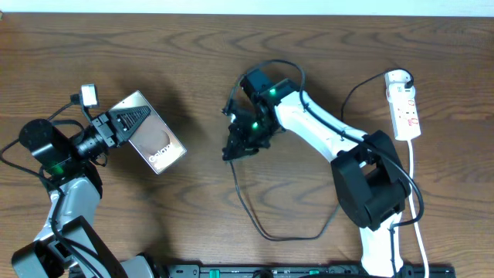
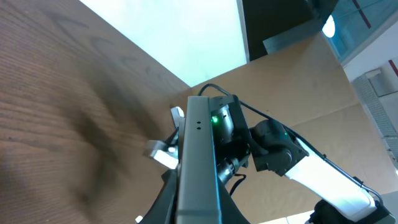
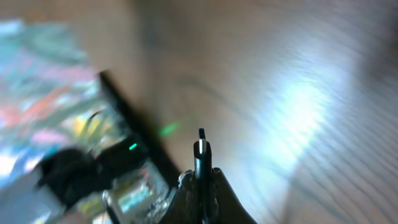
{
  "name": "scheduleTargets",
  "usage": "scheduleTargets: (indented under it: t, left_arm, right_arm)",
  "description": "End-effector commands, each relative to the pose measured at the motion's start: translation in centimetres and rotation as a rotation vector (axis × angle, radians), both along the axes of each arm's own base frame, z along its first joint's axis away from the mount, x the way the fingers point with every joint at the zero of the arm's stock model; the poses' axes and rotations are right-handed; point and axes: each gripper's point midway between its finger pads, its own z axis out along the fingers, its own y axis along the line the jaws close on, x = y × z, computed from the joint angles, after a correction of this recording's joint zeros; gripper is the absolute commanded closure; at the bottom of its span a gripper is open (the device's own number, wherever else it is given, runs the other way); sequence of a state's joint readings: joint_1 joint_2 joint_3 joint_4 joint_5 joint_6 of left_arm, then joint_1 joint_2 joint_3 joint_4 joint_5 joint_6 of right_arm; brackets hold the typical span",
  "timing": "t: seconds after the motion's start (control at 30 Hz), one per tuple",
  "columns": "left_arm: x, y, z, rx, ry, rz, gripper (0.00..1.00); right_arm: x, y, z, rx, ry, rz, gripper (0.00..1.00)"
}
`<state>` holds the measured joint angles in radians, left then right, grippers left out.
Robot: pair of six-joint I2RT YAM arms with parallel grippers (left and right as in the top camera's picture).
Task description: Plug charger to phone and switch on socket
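Observation:
My left gripper (image 1: 133,121) is shut on the phone (image 1: 157,141), a glossy slab with white lettering, held tilted above the table at the left. In the left wrist view the phone (image 2: 198,155) shows edge-on between the fingers (image 2: 198,208). My right gripper (image 1: 234,148) is shut on the charger plug, whose thin black cable (image 1: 258,224) loops over the table toward the front. In the right wrist view the plug tip (image 3: 201,149) sticks out of the shut fingers (image 3: 202,180), with the phone (image 3: 56,112) blurred at the left. The white socket (image 1: 404,104) lies at the far right.
The socket's white cord (image 1: 417,201) runs down the right side past the right arm's base (image 1: 374,185). A black rail (image 1: 309,270) lines the front edge. The left arm's base (image 1: 54,154) sits at the left.

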<state>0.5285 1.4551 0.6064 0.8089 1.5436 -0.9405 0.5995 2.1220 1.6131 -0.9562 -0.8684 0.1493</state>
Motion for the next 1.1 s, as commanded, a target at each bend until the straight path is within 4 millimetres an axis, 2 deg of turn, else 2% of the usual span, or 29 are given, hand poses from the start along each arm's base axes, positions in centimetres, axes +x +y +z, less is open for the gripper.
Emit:
scheduleTargets:
  t: [0.0, 0.07, 0.13, 0.37, 0.6, 0.8, 1.07]
  left_arm:
    - [-0.5, -0.1, 0.4, 0.013, -0.027, -0.022, 0.93]
    - [-0.5, -0.1, 0.4, 0.013, -0.027, -0.022, 0.93]
    - [-0.5, -0.1, 0.4, 0.013, -0.027, -0.022, 0.92]
    - [-0.5, -0.1, 0.4, 0.013, -0.027, -0.022, 0.93]
    - [-0.5, -0.1, 0.4, 0.013, -0.027, -0.022, 0.93]
    - [-0.5, -0.1, 0.4, 0.013, -0.027, -0.022, 0.92]
    - [-0.5, -0.1, 0.4, 0.013, -0.027, -0.022, 0.92]
  right_arm:
    - [-1.0, 1.7, 3.9, 0.333, -0.065, 0.165, 0.99]
    - [-1.8, 2.2, 5.3, 0.479, -0.134, 0.249, 0.99]
    - [-2.4, 2.6, 5.9, 0.551, -0.182, 0.299, 0.99]
    - [-4.4, 3.9, 5.9, 0.629, -0.289, 0.427, 0.99]
    - [-5.2, 4.3, 5.6, 0.683, -0.300, 0.452, 0.98]
    - [-5.7, 3.9, 5.0, 0.801, -0.283, 0.426, 0.98]
    - [-6.5, 3.5, 5.2, 0.983, -0.304, 0.429, 0.96]
